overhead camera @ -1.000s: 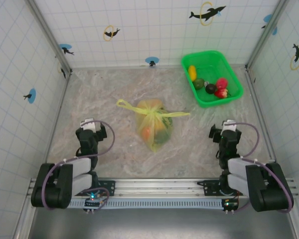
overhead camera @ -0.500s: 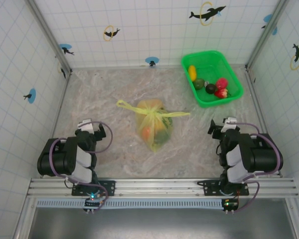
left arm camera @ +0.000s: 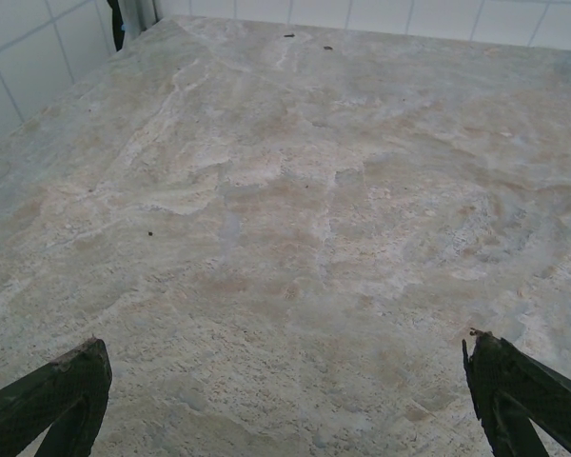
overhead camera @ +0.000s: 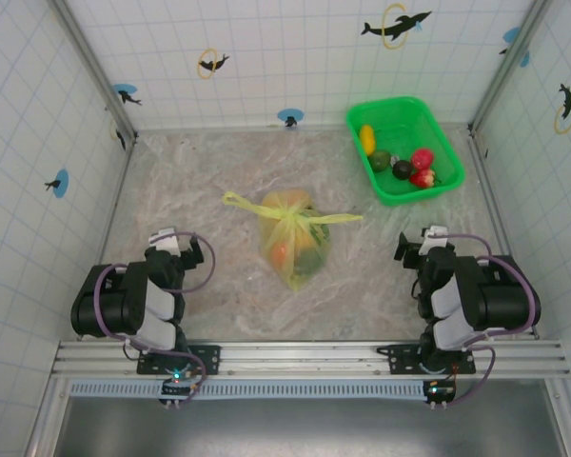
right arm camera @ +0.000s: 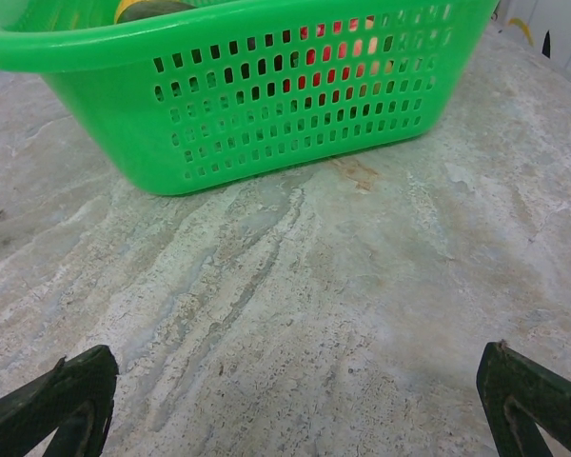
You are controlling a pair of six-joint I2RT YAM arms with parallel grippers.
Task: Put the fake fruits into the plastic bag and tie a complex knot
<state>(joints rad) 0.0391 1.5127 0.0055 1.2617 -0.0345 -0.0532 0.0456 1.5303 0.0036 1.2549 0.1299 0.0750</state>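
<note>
The left gripper (overhead camera: 175,245) and right gripper (overhead camera: 422,244) hang agape and empty, the knotted plastic bag (overhead camera: 295,240) centred on the bench (overhead camera: 186,171); fake fruits (overhead camera: 422,159) lying in the green tray (overhead camera: 392,103) may leave the job unfinished.

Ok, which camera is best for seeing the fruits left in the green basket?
The top external view. It looks down into the green basket, so the fruits show whole: yellow, green, dark and red. The right wrist view faces the basket's holed side wall, with red glimpsed through the holes. The left wrist view faces the tabletop.
</note>
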